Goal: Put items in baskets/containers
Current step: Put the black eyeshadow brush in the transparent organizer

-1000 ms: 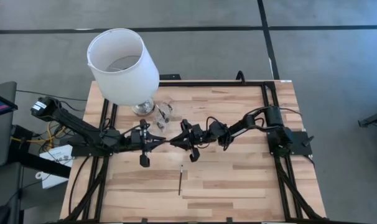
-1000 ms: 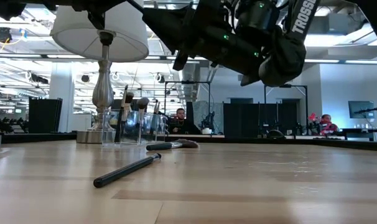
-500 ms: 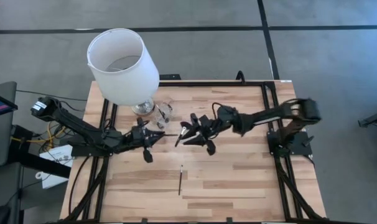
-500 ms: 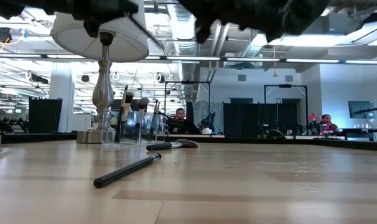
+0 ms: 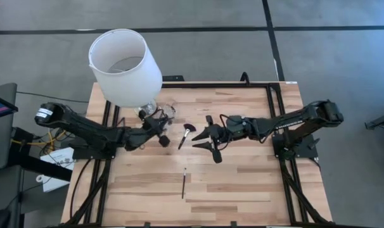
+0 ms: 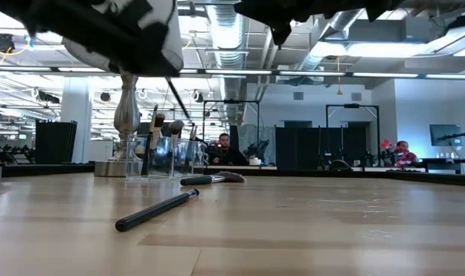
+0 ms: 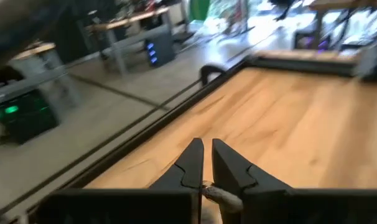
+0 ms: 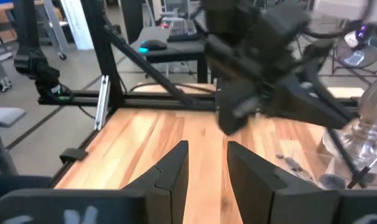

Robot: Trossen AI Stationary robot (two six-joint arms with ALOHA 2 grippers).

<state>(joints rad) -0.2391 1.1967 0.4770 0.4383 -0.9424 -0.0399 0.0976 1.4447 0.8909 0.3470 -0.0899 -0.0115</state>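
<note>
Bench [image 5: 243, 177]: light wood, black-framed, cut off at the near edge in the high view.

Lamp [image 5: 125, 63]: at the far left corner. White shade, hiding most of its own silver base from above. In the low view, cropped at the top by the dark arm crossing in front.

Left arm [image 5: 84, 130]: stretched low from the left edge towards the lamp's foot, wrist beside the cup.

Right arm [image 5: 293, 120]: reaching long and nearly level from the right side to mid-bench, raised off the wood.

Left gripper [image 7: 204, 149]: fingers together, clamped on a brush [image 6: 177, 98]. Only a silvery stub showing at their root; from table height, a thin dark shaft slanting down towards the cup.

Right gripper [image 8: 207, 149]: fingers apart, nothing between them, just right of the fan brush.

Cup [image 5: 169, 113]: clear, just beside the lamp base, hard to make out from above. Several brushes upright inside; number not countable.

Fan brush [image 5: 185, 133]: flat on the wood between the two grippers.

Thin brush [image 5: 183, 183]: lying alone nearer the front, well apart from both grippers.
</note>
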